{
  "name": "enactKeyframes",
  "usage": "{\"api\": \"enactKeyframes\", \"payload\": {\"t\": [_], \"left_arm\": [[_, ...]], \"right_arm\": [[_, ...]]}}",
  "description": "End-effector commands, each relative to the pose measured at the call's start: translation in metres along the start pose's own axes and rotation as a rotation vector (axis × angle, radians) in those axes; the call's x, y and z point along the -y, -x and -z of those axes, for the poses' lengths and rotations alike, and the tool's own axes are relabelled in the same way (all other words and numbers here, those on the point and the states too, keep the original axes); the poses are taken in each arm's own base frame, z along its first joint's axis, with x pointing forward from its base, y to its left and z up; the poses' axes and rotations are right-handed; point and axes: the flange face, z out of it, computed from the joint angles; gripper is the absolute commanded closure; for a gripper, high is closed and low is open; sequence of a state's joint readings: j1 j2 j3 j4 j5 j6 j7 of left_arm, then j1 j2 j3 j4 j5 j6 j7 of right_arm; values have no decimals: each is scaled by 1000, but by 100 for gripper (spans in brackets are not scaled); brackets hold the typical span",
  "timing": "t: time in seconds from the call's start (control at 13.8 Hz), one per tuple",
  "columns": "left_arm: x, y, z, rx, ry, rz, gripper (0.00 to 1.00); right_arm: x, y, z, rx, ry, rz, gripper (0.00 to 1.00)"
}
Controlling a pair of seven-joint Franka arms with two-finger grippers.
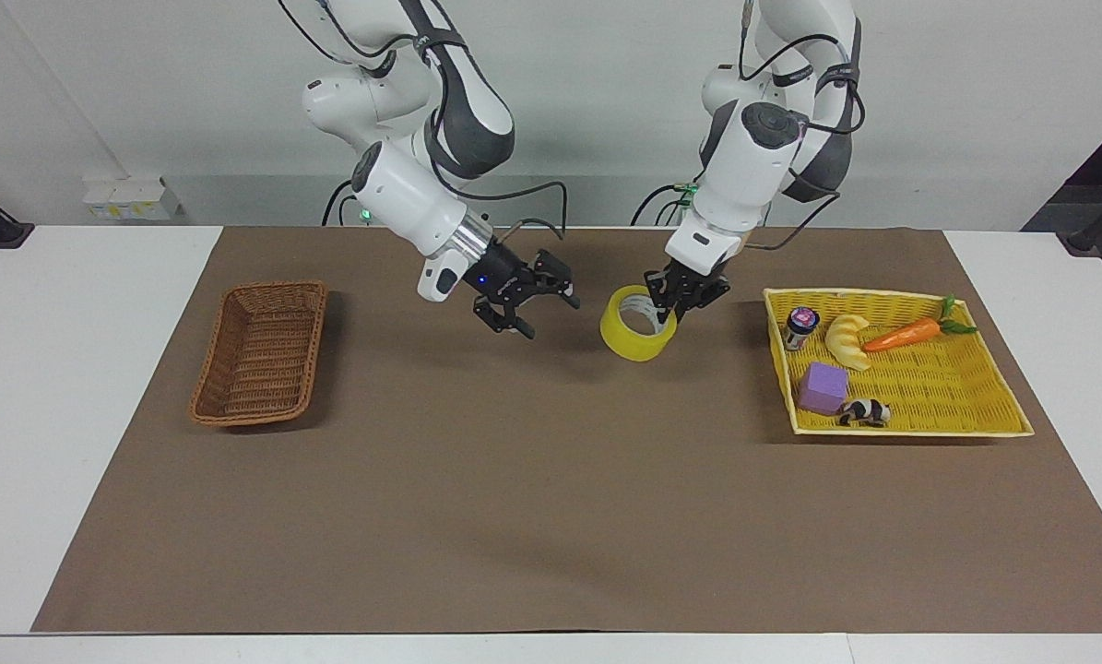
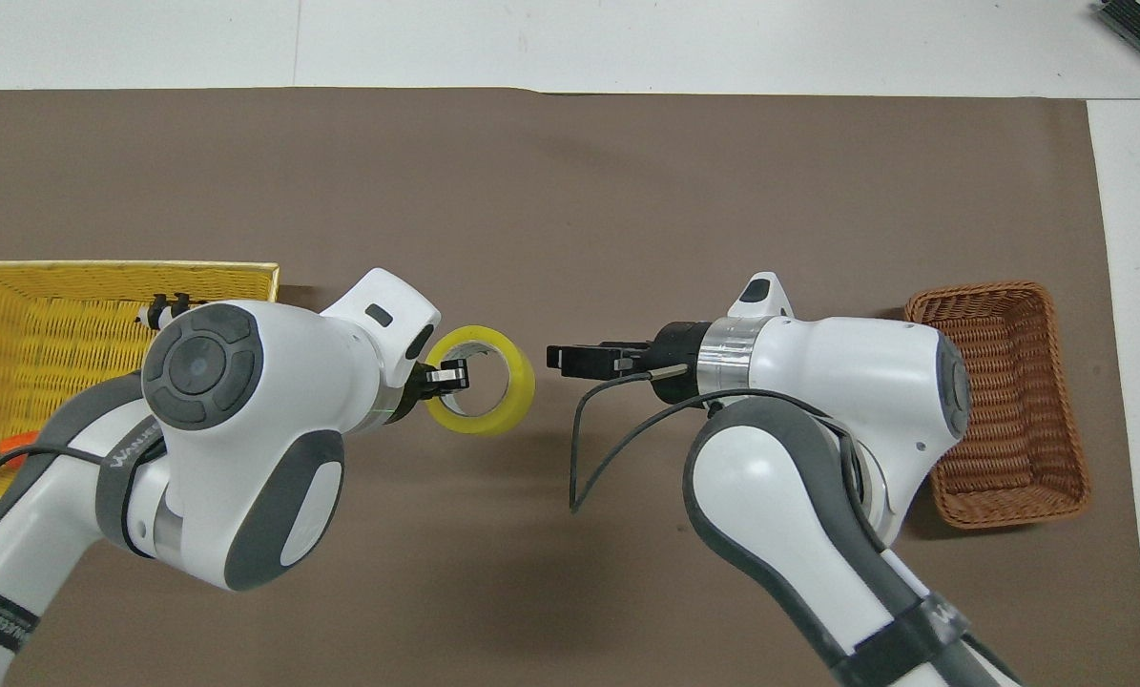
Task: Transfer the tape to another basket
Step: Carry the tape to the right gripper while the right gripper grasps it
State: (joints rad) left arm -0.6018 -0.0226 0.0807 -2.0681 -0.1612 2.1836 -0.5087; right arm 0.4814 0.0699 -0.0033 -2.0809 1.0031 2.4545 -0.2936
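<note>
Looks like a robotics lab. Two white arms (image 1: 403, 198) bolted at a white table (image 1: 71, 369) under brown paper (image 1: 514, 507). Bare grey wall, loose cables

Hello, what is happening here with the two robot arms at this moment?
The left gripper is shut on the rim of the tape and holds it in the air over the brown mat, between the two baskets. The right gripper hangs close by with open jaws, turned toward the roll, perhaps for a handover. The brown basket at the right arm's end holds nothing. The yellow basket holds a carrot, a croissant and a purple block.
</note>
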Motion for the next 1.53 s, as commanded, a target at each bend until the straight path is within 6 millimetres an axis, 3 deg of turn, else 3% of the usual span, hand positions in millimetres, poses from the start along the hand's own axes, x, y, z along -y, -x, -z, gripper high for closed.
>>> {"api": "enactKeyframes", "payload": {"t": [0.0,0.29,0.44,0.58,0.65,1.02,1.09,1.16,1.31,1.45], "left_arm": [[-15,10,7,-19,42,26,100],[-37,16,10,-41,155,61,100],[-39,15,10,-53,168,63,100],[-41,13,11,-55,208,92,100],[-45,15,11,-52,214,89,100],[-46,17,11,-45,211,87,98],[-46,16,11,-42,211,87,90],[-46,16,11,-43,210,87,75],[-49,4,16,-55,215,86,21],[-48,0,24,-55,217,78,9]], "right_arm": [[1,0,-9,-17,-6,29,0],[0,1,-16,2,30,26,0],[-8,1,-25,15,43,22,3],[-12,-1,-22,15,42,10,82],[-13,-2,-22,15,41,-2,100],[-7,-4,-20,6,29,-62,100],[-7,-5,-19,4,28,-63,100],[-6,-5,-20,6,28,-67,100],[-6,-5,-20,4,25,-74,100],[-4,-5,-20,4,24,-96,100]]}}
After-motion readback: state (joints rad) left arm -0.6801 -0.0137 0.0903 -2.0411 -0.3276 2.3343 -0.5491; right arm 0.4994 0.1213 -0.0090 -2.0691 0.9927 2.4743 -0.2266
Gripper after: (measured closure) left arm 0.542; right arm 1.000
